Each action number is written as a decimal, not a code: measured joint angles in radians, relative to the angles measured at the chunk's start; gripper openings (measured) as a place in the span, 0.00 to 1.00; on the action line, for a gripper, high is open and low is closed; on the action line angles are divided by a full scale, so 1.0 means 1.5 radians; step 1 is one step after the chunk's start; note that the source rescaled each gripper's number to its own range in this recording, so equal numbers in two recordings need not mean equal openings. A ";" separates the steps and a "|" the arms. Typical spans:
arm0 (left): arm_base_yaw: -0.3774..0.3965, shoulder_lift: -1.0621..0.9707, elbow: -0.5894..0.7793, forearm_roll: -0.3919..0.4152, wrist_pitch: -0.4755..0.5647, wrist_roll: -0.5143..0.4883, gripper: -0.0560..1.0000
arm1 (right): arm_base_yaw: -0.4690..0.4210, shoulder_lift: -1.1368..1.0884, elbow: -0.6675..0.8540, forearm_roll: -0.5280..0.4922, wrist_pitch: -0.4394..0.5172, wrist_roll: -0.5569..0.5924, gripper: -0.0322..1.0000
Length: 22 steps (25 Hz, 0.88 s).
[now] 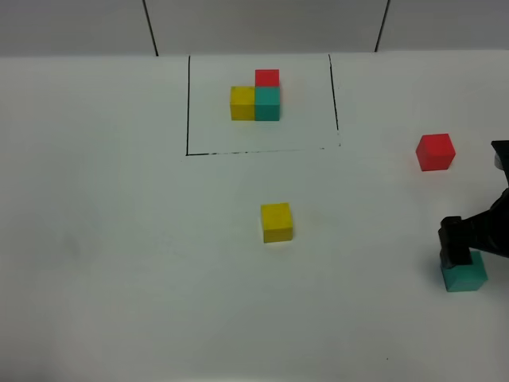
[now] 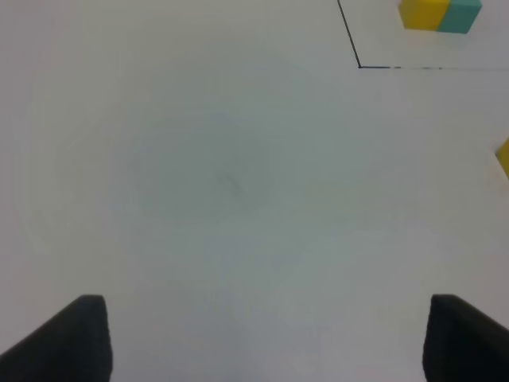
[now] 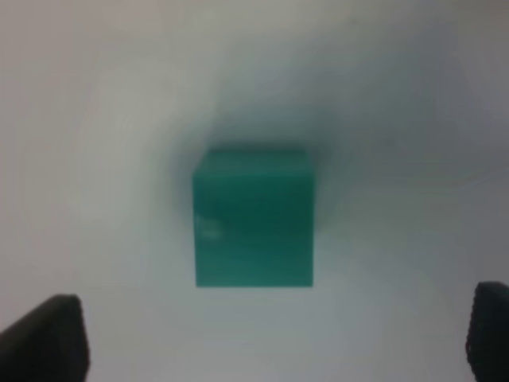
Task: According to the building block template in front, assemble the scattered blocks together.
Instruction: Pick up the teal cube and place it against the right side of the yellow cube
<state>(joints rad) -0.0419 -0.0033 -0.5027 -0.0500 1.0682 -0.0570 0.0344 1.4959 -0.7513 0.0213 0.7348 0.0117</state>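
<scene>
Template (image 1: 255, 102): yellow-teal row crosswise, red behind.

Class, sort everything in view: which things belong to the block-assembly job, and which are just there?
Job: template, yellow cube, red cube, teal cube.
Just there: table, wall.

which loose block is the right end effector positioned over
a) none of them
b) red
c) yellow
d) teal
d, the teal block lies between the spread fingers of the right end effector in its wrist view, while the red block and yellow block sit apart from it.
</scene>
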 joint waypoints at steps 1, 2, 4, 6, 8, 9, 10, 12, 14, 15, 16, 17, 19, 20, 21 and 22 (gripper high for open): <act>0.000 0.000 0.000 0.000 0.000 0.000 0.89 | 0.000 0.009 0.000 0.000 -0.009 0.000 0.93; 0.000 0.000 0.000 0.000 0.000 0.000 0.89 | 0.000 0.018 0.000 0.001 -0.014 0.000 0.93; 0.000 0.000 0.000 0.000 0.000 0.000 0.89 | 0.000 0.033 0.000 0.001 -0.026 0.000 0.92; 0.000 0.000 0.000 0.000 0.000 0.000 0.89 | 0.000 0.042 0.000 0.002 -0.032 0.000 0.92; 0.000 0.000 0.000 0.000 0.000 0.000 0.89 | 0.000 0.044 0.000 0.002 -0.040 0.000 0.92; 0.000 0.000 0.000 0.000 0.000 0.000 0.89 | 0.000 0.044 0.000 0.002 -0.043 0.000 0.92; 0.000 0.000 0.000 0.000 0.000 0.000 0.89 | 0.000 0.044 0.000 0.002 -0.044 0.000 0.92; 0.000 0.000 0.000 0.000 0.000 0.000 0.89 | 0.000 0.044 0.000 0.002 -0.044 0.000 0.92; 0.000 0.000 0.000 0.000 0.000 0.000 0.89 | 0.000 0.044 0.000 0.002 -0.044 0.000 0.92; 0.000 0.000 0.000 0.000 0.000 0.000 0.89 | 0.000 0.044 0.000 0.002 -0.044 0.000 0.92; 0.000 0.000 0.000 0.000 0.000 0.000 0.89 | 0.000 0.044 0.000 0.002 -0.044 0.000 0.92; 0.000 0.000 0.000 0.000 0.000 0.000 0.89 | 0.000 0.044 0.000 0.002 -0.044 0.000 0.92; 0.000 0.000 0.000 0.000 0.000 -0.001 0.89 | 0.000 0.048 0.000 0.002 -0.044 0.000 0.92; 0.000 0.000 0.000 0.000 0.000 -0.001 0.89 | 0.000 0.054 0.000 0.002 -0.044 0.000 0.92; 0.000 0.000 0.000 0.000 0.000 -0.001 0.89 | 0.000 0.062 0.000 0.002 -0.045 0.000 0.92; 0.000 0.000 0.000 0.000 0.000 -0.001 0.89 | 0.000 0.070 0.000 0.004 -0.047 0.000 0.92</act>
<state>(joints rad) -0.0419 -0.0033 -0.5027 -0.0500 1.0682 -0.0589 0.0344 1.6011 -0.7513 0.0270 0.6645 0.0117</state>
